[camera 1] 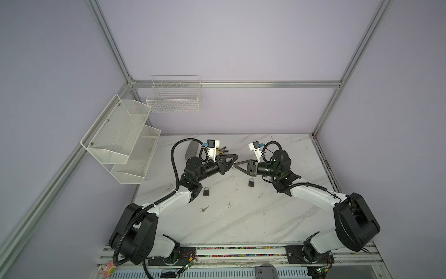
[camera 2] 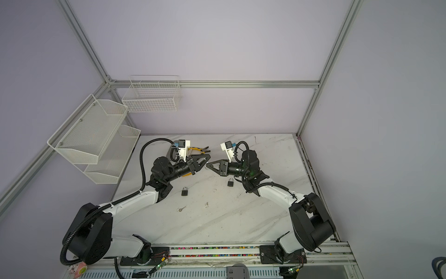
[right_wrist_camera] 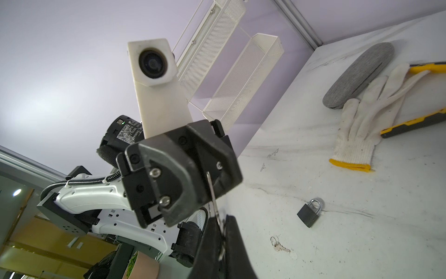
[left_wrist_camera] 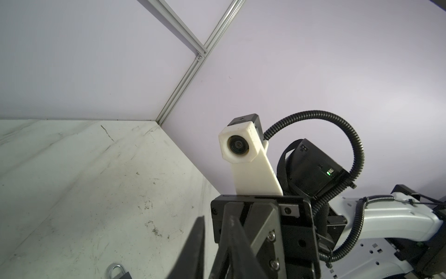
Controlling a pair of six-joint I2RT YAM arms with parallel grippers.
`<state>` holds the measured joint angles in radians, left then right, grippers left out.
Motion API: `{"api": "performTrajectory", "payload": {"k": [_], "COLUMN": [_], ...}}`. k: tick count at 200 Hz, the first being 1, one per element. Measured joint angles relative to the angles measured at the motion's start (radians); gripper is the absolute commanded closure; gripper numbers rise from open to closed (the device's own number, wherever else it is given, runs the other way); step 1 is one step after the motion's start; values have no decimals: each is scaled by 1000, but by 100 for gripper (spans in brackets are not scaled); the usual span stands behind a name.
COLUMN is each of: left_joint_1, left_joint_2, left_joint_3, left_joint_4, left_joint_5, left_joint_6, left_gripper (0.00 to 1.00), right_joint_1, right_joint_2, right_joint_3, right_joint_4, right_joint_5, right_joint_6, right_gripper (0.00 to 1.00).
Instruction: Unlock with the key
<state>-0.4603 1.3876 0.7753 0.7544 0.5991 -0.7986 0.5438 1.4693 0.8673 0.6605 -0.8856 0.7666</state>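
The marbled tabletop (camera 1: 253,217) bears a left padlock (camera 1: 206,191), a right padlock (camera 1: 251,182), a ringed key (camera 1: 204,209), and at the back a grey pad (right_wrist_camera: 359,75), white glove (right_wrist_camera: 362,120) and yellow-handled pliers (camera 2: 199,150).

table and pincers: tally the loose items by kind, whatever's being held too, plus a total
padlocks: 2
keys: 2, the second pinched edge-on in the right pincer
glove: 1
pliers: 1
grey pouch: 1
total: 7

Robot lab cell: aluminium frame (camera 1: 236,84), plain lilac walls (camera 1: 241,48), marble-look tabletop (camera 1: 253,217), bench-mounted robot arms (camera 1: 169,203).
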Motion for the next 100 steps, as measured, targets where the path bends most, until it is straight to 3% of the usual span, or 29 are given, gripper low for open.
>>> {"api": "performTrajectory", "payload": {"k": [35, 100], "left_joint_1": [0, -15], "left_joint_2": [-4, -98], "left_joint_3": [8, 17], "left_joint_4": [-13, -319], "left_joint_5": [-20, -227], "left_joint_6": [-16, 8], "left_gripper": [25, 15], "right_joint_1": [-27, -114], "right_joint_2": [-52, -164], "right_joint_3": [-38, -63], "right_joint_4": [-15, -249], "right_joint_5": [20, 108], "right_joint_6": [6, -60], "right_gripper": [100, 100]}}
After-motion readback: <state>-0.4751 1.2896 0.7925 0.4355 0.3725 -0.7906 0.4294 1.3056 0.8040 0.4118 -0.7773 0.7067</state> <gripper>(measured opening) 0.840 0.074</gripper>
